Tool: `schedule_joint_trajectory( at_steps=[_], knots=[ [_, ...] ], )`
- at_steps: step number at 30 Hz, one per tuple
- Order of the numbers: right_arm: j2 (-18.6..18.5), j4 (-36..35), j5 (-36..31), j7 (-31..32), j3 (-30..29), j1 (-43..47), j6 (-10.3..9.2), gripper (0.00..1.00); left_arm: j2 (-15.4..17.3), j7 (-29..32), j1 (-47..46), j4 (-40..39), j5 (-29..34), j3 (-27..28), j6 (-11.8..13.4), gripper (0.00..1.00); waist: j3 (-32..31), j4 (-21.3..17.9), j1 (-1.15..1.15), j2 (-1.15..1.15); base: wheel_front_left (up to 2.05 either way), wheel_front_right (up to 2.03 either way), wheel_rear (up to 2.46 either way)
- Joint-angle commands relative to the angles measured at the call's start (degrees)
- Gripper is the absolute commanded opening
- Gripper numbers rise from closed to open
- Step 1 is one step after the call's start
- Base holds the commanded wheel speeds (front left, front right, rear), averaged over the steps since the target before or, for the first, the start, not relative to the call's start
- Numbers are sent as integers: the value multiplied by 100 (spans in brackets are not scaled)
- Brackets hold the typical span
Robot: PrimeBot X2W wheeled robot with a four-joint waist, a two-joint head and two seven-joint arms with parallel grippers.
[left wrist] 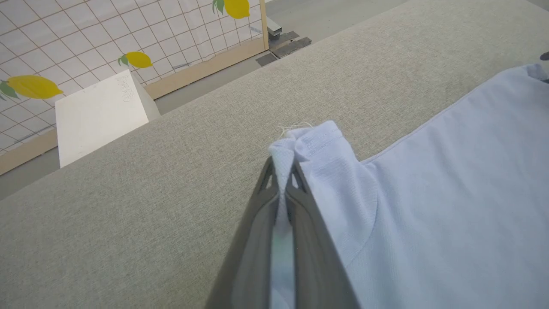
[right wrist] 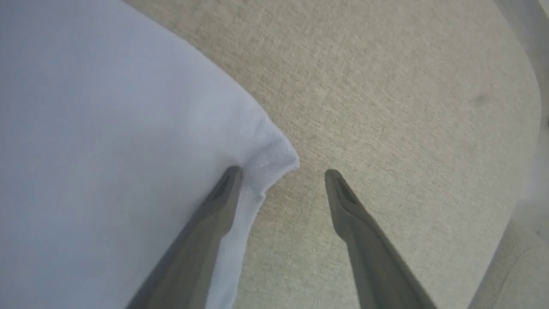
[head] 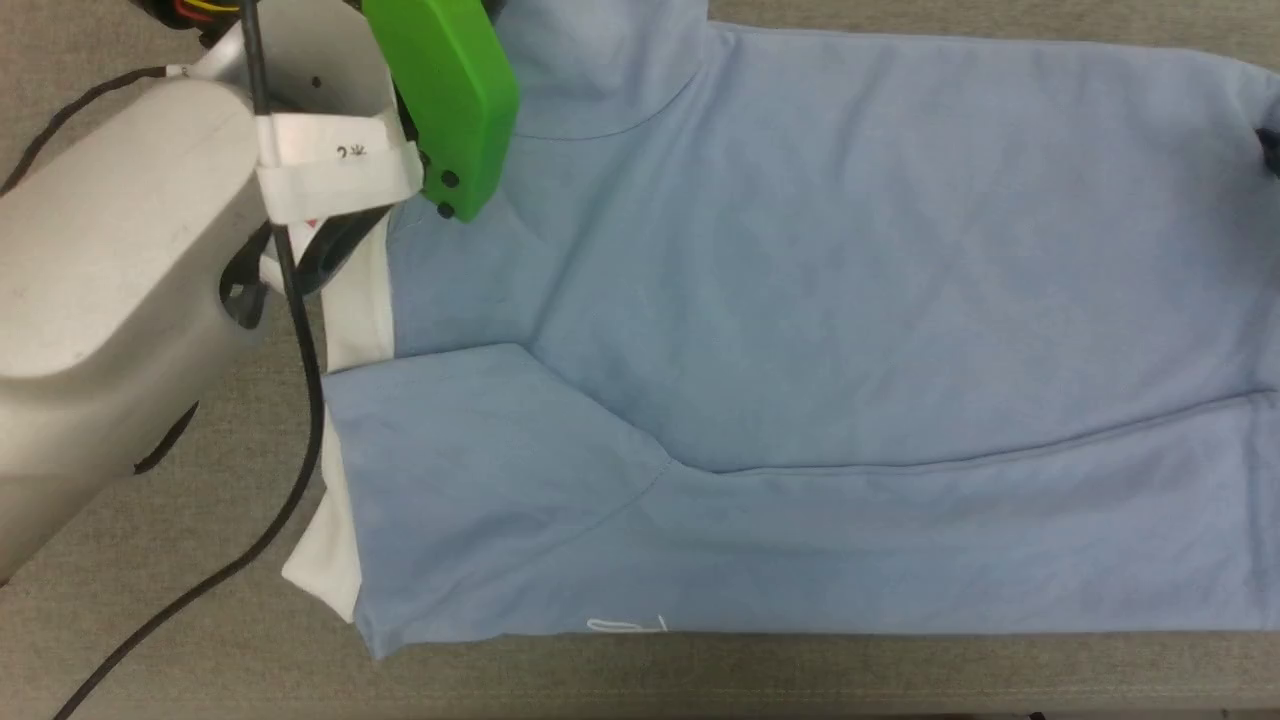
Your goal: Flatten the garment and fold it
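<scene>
Evidently mid-fold: left pincer (left wrist: 282,171) clamps the shirt (head: 850,300) at a bunched edge, cloth spreading beside it across the tabletop (left wrist: 171,171); right pincer (right wrist: 283,171) gapes astride a corner; next, I'd judge, it closes there.

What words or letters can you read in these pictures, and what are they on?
None reads clearly.
Tape on the left arm: small black marks, too small to read.
Logo on the shirt: white cursive, cut off at the fold, unreadable.
Box: faint scribbles on top, too blurred to read.
</scene>
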Motion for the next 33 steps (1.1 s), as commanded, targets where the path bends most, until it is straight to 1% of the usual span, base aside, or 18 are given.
schedule_joint_trajectory(
  at_steps=[1, 7, 8, 9, 11, 14, 18, 24, 28, 33],
  knots=[
    [-33, 97, 53, -5, 154, -134, -10, 100, 10, 15, 70, -53, 16, 9, 44, 0, 135, 134, 0, 0, 0, 0, 0],
    [-129, 405, 158, -50, 982, -315, -10, 100, 0, 31, 99, -185, 34, -10, 141, 0, 233, 209, 0, 0, 0, 0, 0],
    [-161, 427, 206, -29, 1162, -317, -10, 57, 4, 26, 115, -186, 35, -15, 155, 0, 236, 216, 0, 0, 0, 0, 0],
    [-186, 432, 256, -23, 1294, -322, -10, 0, 6, 19, 131, -182, 37, -19, 164, 0, 232, 220, 0, 0, 0, 0, 0],
    [-239, 450, 371, -70, 1515, -362, -10, 0, 15, -7, 171, -155, 35, -28, 176, 0, 199, 212, 0, 0, 0, 0, 0],
    [-233, 578, 521, -353, 1598, -486, -10, 0, 37, -86, 264, -59, 25, -32, 192, 0, 62, 161, 0, 0, 0, 0, 0],
    [-154, 804, 628, -950, 1479, -612, -10, 0, 44, -257, 401, 83, -13, 3, 220, 0, -228, 98, 0, 0, 0, 0, 0],
    [-21, 1079, 816, -1902, 1229, -506, -10, 0, 128, -557, 771, 180, -208, 144, 362, 0, -842, 28, 0, 0, 0, 0, 0],
    [-1, 1193, 927, -2437, 1096, -213, -10, 0, 247, -723, 1122, 66, -362, 220, 518, 0, -1257, 31, 0, 0, 0, 0, 0],
    [58, 1235, 1106, -2901, 795, 387, -10, 0, 405, -877, 1719, -295, -546, 230, 846, 0, -1690, 108, 0, 0, 0, 0, 0]
  ],
)
